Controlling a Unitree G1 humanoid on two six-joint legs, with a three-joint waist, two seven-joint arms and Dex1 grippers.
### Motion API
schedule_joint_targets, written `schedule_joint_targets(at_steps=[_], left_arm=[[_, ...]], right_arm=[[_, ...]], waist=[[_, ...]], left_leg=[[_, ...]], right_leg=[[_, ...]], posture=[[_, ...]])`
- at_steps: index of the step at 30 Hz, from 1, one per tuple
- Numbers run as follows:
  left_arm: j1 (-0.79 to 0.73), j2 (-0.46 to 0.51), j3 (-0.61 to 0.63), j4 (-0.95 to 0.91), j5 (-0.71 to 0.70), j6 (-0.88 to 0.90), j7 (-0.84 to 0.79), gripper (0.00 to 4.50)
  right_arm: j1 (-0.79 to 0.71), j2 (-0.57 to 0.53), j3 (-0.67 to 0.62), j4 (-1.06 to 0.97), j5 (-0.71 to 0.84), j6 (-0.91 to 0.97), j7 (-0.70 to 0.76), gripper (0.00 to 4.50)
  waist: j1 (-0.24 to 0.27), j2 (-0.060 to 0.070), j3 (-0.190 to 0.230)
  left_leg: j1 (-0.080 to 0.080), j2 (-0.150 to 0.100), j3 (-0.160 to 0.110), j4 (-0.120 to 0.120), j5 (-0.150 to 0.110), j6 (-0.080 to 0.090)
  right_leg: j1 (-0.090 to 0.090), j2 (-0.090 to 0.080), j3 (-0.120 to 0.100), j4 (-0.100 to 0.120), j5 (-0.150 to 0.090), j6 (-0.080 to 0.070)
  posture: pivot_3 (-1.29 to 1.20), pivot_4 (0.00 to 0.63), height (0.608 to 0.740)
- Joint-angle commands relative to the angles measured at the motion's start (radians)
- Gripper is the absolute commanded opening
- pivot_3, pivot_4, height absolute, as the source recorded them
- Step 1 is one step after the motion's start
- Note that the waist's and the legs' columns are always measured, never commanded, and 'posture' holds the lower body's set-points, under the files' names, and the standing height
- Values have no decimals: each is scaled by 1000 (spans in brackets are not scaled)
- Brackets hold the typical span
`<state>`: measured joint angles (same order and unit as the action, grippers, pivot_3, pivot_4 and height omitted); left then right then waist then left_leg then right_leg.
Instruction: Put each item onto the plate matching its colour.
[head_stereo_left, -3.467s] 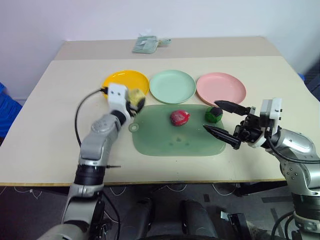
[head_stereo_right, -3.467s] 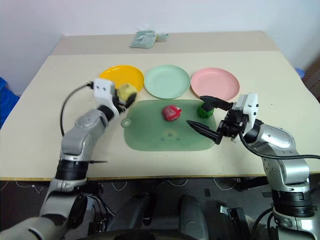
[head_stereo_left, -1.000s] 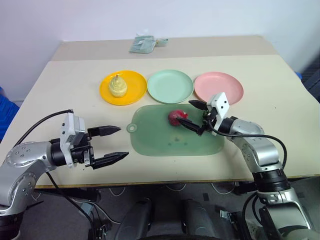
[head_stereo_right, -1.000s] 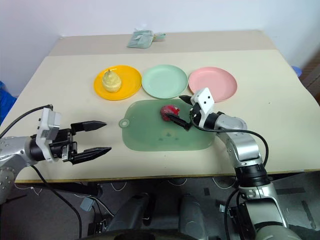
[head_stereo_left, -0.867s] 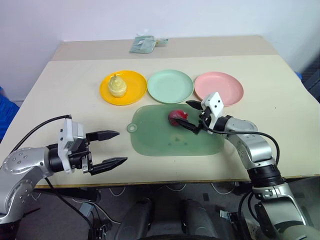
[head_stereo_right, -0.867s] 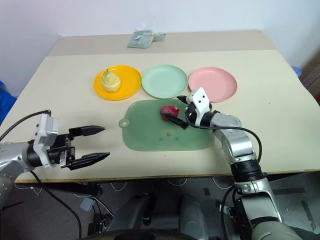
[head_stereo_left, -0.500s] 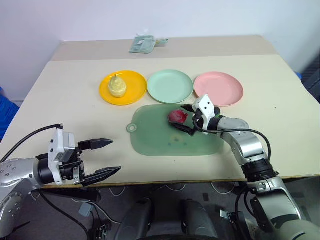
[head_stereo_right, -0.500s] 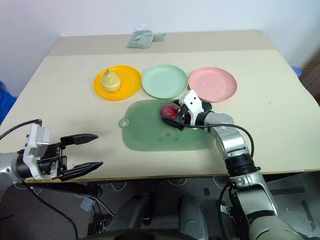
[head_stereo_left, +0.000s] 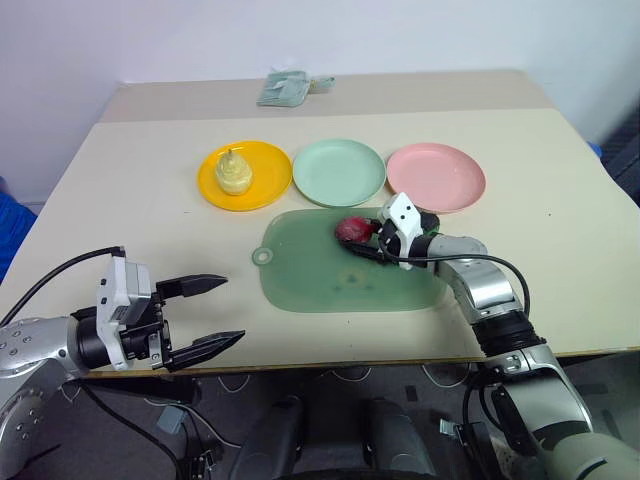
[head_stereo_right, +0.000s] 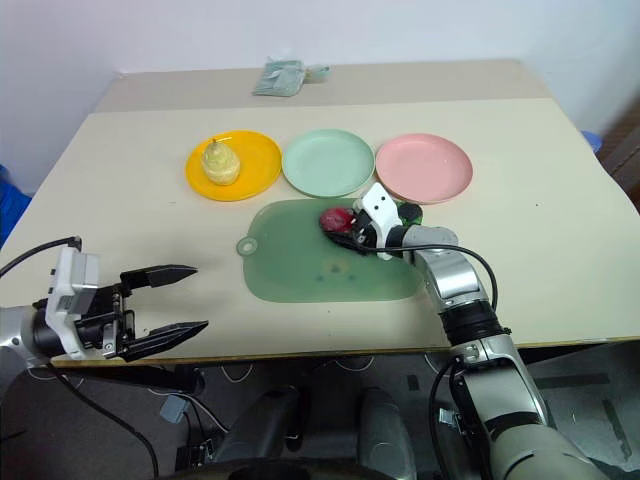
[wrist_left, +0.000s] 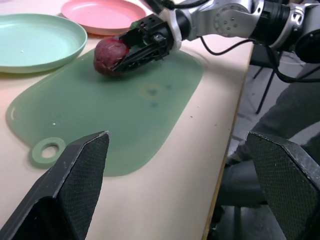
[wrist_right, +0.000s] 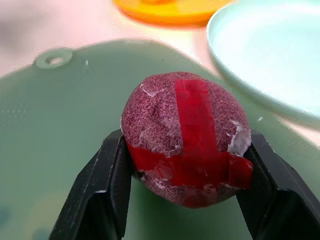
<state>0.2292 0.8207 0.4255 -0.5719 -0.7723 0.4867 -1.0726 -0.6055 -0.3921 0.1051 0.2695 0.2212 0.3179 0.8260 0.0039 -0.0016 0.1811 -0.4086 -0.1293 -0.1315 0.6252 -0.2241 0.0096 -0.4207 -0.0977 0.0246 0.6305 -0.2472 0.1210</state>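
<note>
Right end effector (head_stereo_left: 360, 238) reaches level, pinching the red lump (wrist_right: 186, 136); left end effector (head_stereo_left: 205, 315) spread.

red lump (wrist_right: 186, 145) looked rough, speckled, w/ glossy tape strips; green mat (wrist_right: 60, 130) under it smooth, translucent plastic; table (head_stereo_left: 150, 240) matt.

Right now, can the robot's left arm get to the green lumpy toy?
Probably not easily. The left gripper hangs open at the table's near left edge, while the green toy sits far across the mat, tucked behind the right gripper, which is shut on the red toy.
</note>
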Motion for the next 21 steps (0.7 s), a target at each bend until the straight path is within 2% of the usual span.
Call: schedule_joint_targets(at_steps=[1,5,11,13,19,21], left_arm=[[-24,-12,-8,-29,-13,-15,23,4500],[-58,-26,-41,-24,-9,-13,48,4500],[-91,-40,-57,-25,-12,-13,77,4500],[-91,-45,-58,-28,-10,-15,88,4500],[-74,-58,-59,-56,-7,-15,118,4500],[-67,-59,-57,-65,-7,-15,126,4500]], right_arm=[[-126,-26,-129,-58,98,61,-18,2155],[-279,-56,-202,166,71,-6,-82,2155],[-498,-99,-210,715,-59,-296,-178,2155],[-542,-96,-209,852,-95,-372,-229,2155],[-583,-63,-218,1035,-150,-429,-325,2155],[-582,-54,-216,1051,-168,-427,-331,3163]], waist=[[0,1,0],[1,1,0],[-5,0,0],[-16,1,0],[-37,1,0],[-45,1,0]], left_leg=[[0,0,0,0,0,0],[0,0,0,0,0,0],[0,0,2,-3,1,-1],[0,0,3,-4,4,-6],[0,2,5,-11,6,-9],[0,3,5,-11,7,-10]], right_leg=[[0,0,0,0,0,0],[-1,0,0,0,0,-1],[1,0,1,-1,1,-1],[1,0,1,-1,1,-1],[-4,0,3,0,0,-3],[-4,1,3,0,0,-3]], posture=[[0,150,740],[0,150,740],[0,150,740],[0,150,740],[0,150,740],[0,150,740]])
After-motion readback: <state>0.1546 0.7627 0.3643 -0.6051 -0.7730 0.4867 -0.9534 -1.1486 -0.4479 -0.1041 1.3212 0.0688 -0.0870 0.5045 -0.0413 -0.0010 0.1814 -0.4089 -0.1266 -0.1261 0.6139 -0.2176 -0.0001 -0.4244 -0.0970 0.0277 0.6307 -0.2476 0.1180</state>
